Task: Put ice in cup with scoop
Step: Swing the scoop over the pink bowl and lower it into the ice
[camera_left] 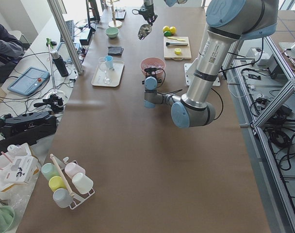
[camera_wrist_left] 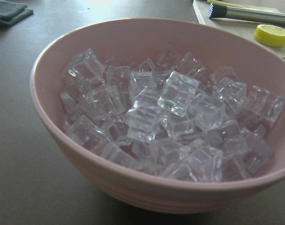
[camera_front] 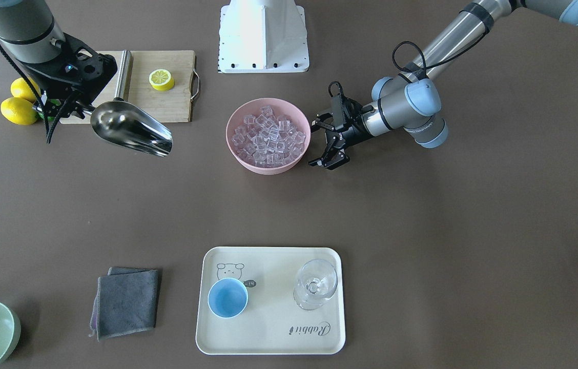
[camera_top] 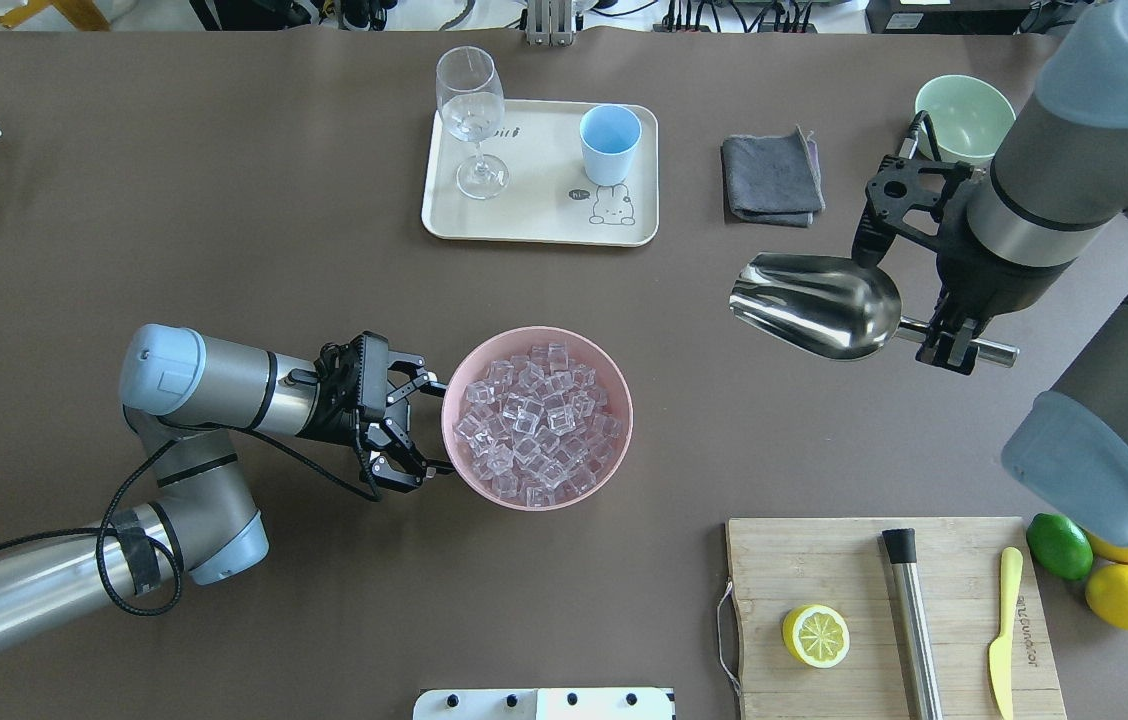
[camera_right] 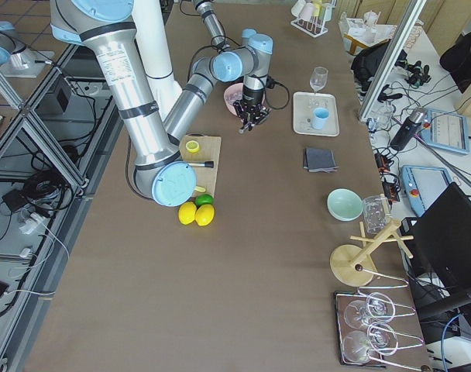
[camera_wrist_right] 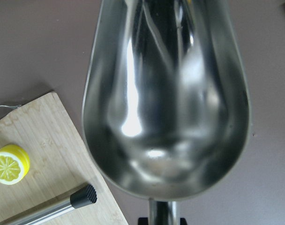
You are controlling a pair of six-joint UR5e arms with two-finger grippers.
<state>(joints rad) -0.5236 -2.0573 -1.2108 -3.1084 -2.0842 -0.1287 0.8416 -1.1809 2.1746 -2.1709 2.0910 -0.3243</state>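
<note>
The ice (camera_top: 534,425) fills a pink bowl (camera_top: 536,500) at mid-table; it also shows in the left wrist view (camera_wrist_left: 170,122). My left gripper (camera_top: 429,425) is open and empty, its jaws spread close against the bowl's left side. My right gripper (camera_top: 954,340) is shut on the short handle of the shiny steel scoop (camera_top: 814,305). It holds the scoop above the table, to the right of the bowl. The scoop's trough (camera_wrist_right: 166,93) is empty. The light-blue cup (camera_top: 610,143) stands upright and empty on a cream tray (camera_top: 534,215) at the far side.
A clear stemmed glass (camera_top: 471,115) shares the tray. A folded grey cloth (camera_top: 769,180) and a pale-green bowl (camera_top: 964,115) lie right of the tray. A wooden board (camera_top: 854,570) at near right carries a lemon half, a steel cylinder (camera_top: 912,620) and a yellow knife. Lemons and a lime lie beside it.
</note>
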